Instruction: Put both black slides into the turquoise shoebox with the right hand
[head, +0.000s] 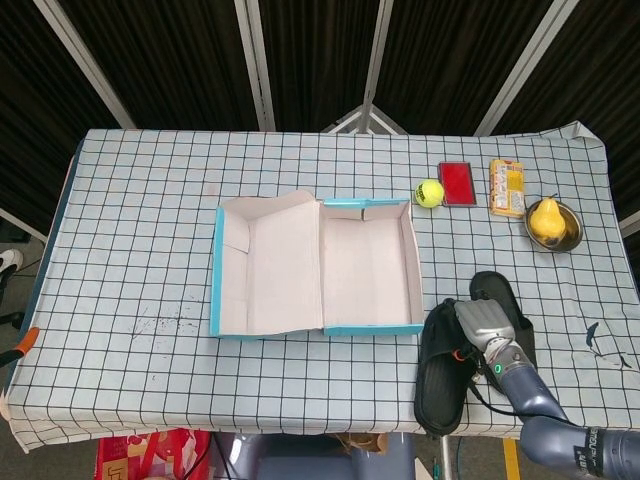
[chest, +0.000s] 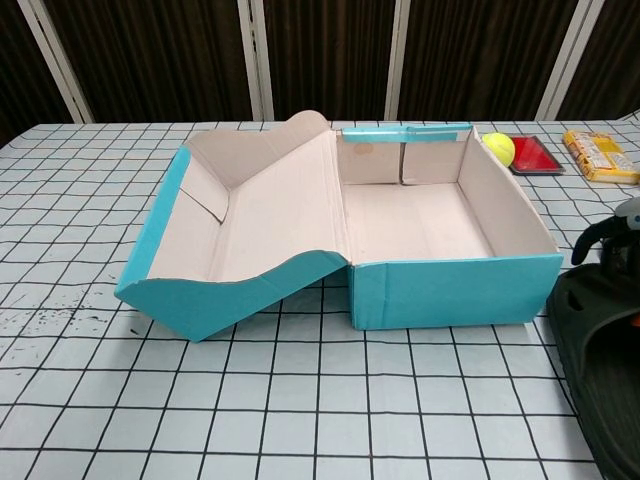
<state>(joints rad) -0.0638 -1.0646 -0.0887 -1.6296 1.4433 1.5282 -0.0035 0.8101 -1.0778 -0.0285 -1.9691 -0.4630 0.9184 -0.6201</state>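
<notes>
Slides: both black, both outside the turquoise shoebox (head: 318, 263), just off its right front corner near the worktop (head: 140, 220) front edge. Near slide (head: 442, 368) lies closest to the box's right wall; 2nd slide (head: 500, 300) sits just beyond it, farther from the box, partly hidden by the right hand (head: 484, 324). That hand rests across the pair, mostly over the near slide's strap end. Chest view shows dark fingers (chest: 592, 241) curled down at the slide (chest: 605, 370), so it looks like a grip on the near slide, but can't tell if it's lifted clear or only pinched. Left hand just shows its fingertips at the left edge of the head view. Box is open, lid folded out flat on the side away from the slides, base empty w/ pale cardboard showing. Step in hand, as I judge it: pick-up of slide no. 1, nothing boxed yet. Next move needs a firm hold, a lift high enough to clear the box's right wall, then a carry over that wall and release in the base. Beyond the box's far right corner: tennis ball (head: 429, 192), red case (head: 457, 184), snack pack (head: 506, 187), pear in a bowl (head: 549, 222).
</notes>
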